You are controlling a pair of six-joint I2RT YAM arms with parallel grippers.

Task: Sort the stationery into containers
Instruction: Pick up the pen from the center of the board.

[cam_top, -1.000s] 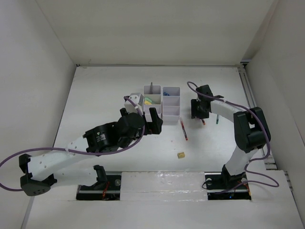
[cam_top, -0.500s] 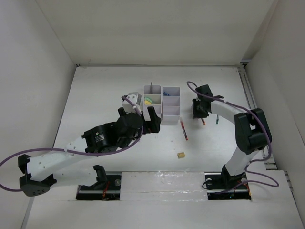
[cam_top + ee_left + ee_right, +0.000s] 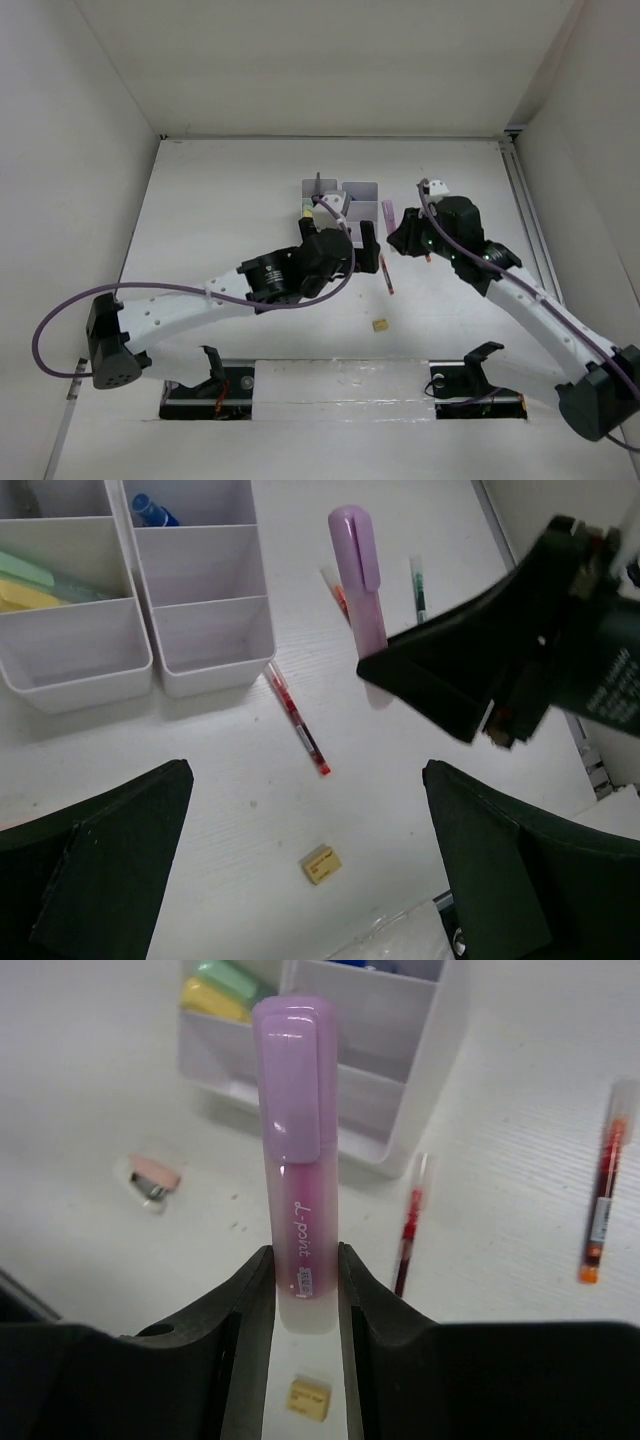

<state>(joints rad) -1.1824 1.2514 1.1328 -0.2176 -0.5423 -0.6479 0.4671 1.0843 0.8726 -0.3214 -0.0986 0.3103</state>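
My right gripper (image 3: 305, 1280) is shut on a pink highlighter (image 3: 298, 1160), holding it above the table just right of the white containers (image 3: 400, 1090). The top view shows the highlighter (image 3: 387, 212) beside the containers (image 3: 360, 190). My left gripper (image 3: 305, 780) hangs wide open and empty over the table in front of the containers (image 3: 205, 630). A red pen (image 3: 297, 720) and a tan eraser (image 3: 322, 864) lie below it. Yellow and green highlighters (image 3: 30, 580) and a blue-capped glue bottle (image 3: 153, 510) sit in compartments. Scissors (image 3: 318, 183) stand in the back left compartment.
A second red pen (image 3: 603, 1195) and a green pen (image 3: 417, 577) lie right of the containers. A white-pink stapler (image 3: 150, 1178) rests left of them, hidden under the left arm in the top view. My two grippers are close together.
The right gripper has closed on the pink highlighter, lifted it and carried it left toward the containers. The left arm has swung right, in front of the containers.
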